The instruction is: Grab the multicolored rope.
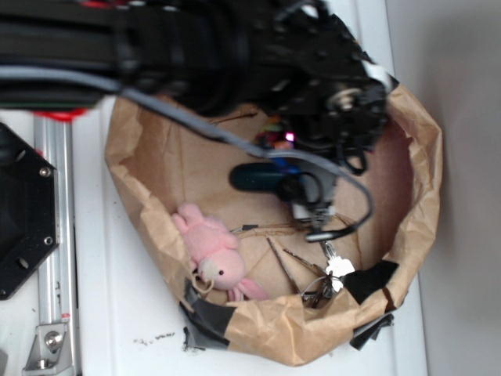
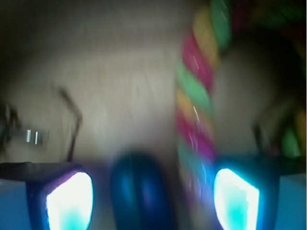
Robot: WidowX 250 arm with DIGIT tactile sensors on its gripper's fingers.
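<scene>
So the white worktop [image 1: 125, 329] is mostly taken up by a big crumpled brown paper bag [image 1: 427, 141] with its rim rolled down and patched with black tape, and everything that matters is sitting inside it. The bulky black robot arm [image 1: 156, 47] is reached across the top of the exterior view and down into the bag, so a good chunk of the contents is hidden there.

The thick twisted multicolored rope of red, yellow, green and orange strands [image 2: 194, 96] is seen best in the wrist view: one leg is run down between the two lit fingers, nearer the one on the right of that picture, and the bend is up at the top right. In the exterior view only a small bright bit of it is peeking out under the wrist.

The gripper [image 2: 152, 196] is spread wide, nothing clamped in it. The pictures are too blurry to tell whether the rope is touched yet, but it doesn't look pinched.

A pink plush toy [image 1: 211, 251] is lying well off toward the bag's near wall, clear of the action. A dark green-blue oval object [image 2: 139, 187] is parked between the fingers too, just beside the rope, which looks like the real risk for a sloppy close. A bunch of keys on a ring [image 1: 329, 274] is left near the bag's rim.

Judged from all that: approach and lining-up look still under way; closing on the rope and lifting are still to be done.
</scene>
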